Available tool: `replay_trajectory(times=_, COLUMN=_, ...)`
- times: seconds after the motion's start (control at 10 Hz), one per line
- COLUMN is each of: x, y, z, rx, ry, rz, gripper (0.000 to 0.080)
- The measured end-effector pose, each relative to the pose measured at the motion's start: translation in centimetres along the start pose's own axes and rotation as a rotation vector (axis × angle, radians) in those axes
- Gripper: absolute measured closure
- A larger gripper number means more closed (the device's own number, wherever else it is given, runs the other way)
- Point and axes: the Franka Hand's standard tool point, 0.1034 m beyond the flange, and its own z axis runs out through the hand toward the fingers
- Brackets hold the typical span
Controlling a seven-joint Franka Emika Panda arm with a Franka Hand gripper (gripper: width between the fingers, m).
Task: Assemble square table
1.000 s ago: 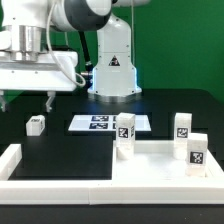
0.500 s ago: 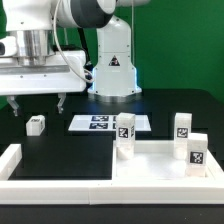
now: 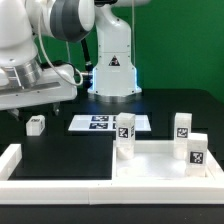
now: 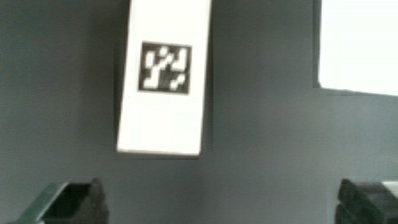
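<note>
The square table's white slab (image 3: 152, 162) lies at the exterior view's right with three white tagged legs standing on its corners (image 3: 125, 131) (image 3: 182, 125) (image 3: 197, 152). A fourth white tagged leg (image 3: 36, 124) lies loose on the black table at the left. My gripper (image 3: 40, 108) hangs open and empty just above that leg. In the wrist view the leg (image 4: 164, 80) lies ahead of my gripper (image 4: 222, 205), lengthwise, tag up, beyond the two dark fingertips (image 4: 71, 205).
The marker board (image 3: 100, 123) lies flat between the loose leg and the slab; its corner shows in the wrist view (image 4: 365, 45). A long white border rail (image 3: 60, 186) runs along the front and left. The robot base (image 3: 112, 70) stands behind.
The arm has swung toward the exterior view's right and dropped a little, and the wrist has turned and tilted. The gripper now sits over the loose leg. The parts have not moved.
</note>
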Motion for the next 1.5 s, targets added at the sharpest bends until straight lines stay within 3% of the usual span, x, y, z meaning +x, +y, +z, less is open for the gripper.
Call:
replay_trajectory(times=0.1, x=-0.4, y=-0.3, z=0.1, rx=-0.003, ry=-0.064, rz=-0.014, gripper=0.0150)
replay_trajectory(times=0.2, x=-0.6, y=-0.2, z=0.1, rx=0.033, ry=-0.082, rz=-0.035, gripper=0.0150)
replay_trajectory(times=0.4, x=-0.7, y=-0.7, z=0.5, rx=0.050, ry=-0.216, rz=-0.032, gripper=0.0150)
replay_trajectory(times=0.5, x=-0.4, y=-0.2, z=0.9, rx=0.041, ry=-0.223, rz=-0.042, gripper=0.0150)
replay_trajectory(times=0.7, x=-1.8, y=1.9, z=2.9, rx=0.025, ry=-0.278, rz=0.034, gripper=0.0150)
replay_trajectory(times=0.9, x=-1.6, y=2.5, z=3.5, rx=0.041, ry=-0.303, rz=0.070, gripper=0.0150)
replay_trajectory(times=1.3, x=-1.6, y=2.4, z=3.7, rx=0.040, ry=-0.312, rz=0.067, gripper=0.0150)
replay_trajectory(times=1.5, x=-1.8, y=2.8, z=3.9, rx=0.069, ry=-0.414, rz=0.082, gripper=0.0150)
